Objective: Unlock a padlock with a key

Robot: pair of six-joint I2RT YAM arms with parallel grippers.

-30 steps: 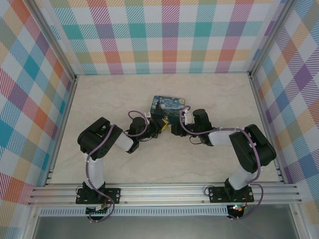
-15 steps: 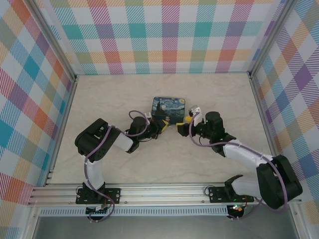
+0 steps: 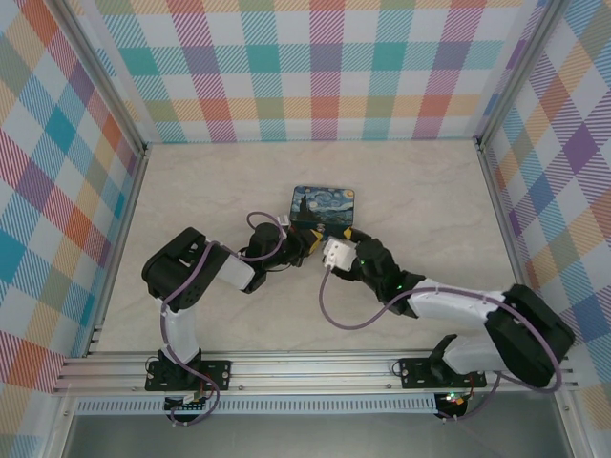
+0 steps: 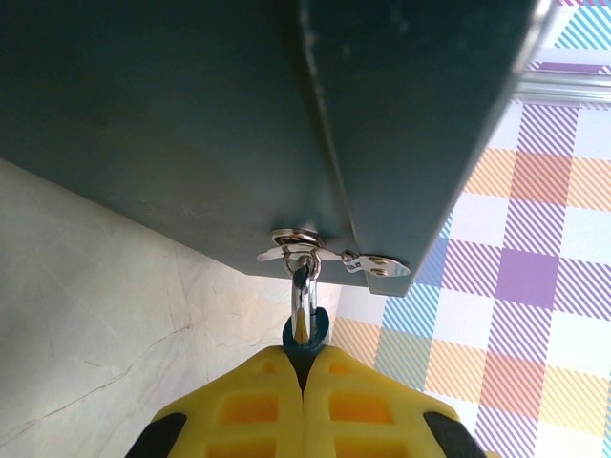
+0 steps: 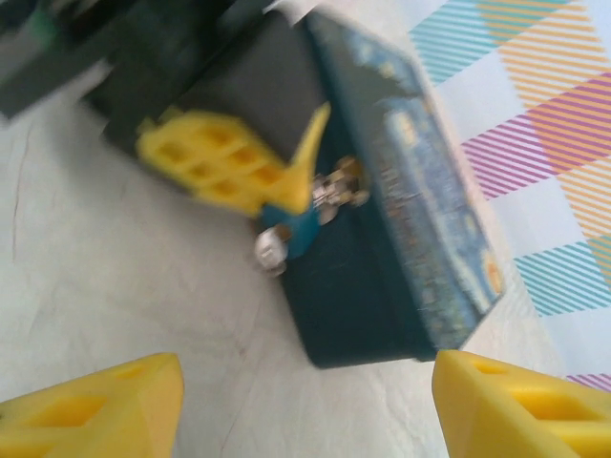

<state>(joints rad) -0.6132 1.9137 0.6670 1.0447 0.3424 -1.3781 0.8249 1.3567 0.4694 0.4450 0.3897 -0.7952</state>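
We see a pale marble table (image 3: 220,181) with checked walls around it. On the table, a little behind its middle, lies a dark blue tin (image 3: 323,205) with a swirly night painting on the lid. The left arm (image 3: 205,272) reaches to the near side of the tin from the left. The right arm (image 3: 458,305) reaches toward the same place from the right, low over the table.

In the left wrist view, the left gripper (image 4: 304,367) has its yellow fingers (image 4: 248,401) pressed together on the blue body of the padlock (image 4: 305,339). The padlock is at the near side wall of the tin, and its silver shackle (image 4: 304,291) goes through a small metal hasp (image 4: 329,258) on that wall.

In the right wrist view, the right gripper (image 5: 305,410) has its fingers wide apart with only the table between them. It is near the padlock but apart from it.

A small silver piece (image 5: 270,250) shows at the free end of the padlock. This view is blurred, so we cannot tell if it is the key.
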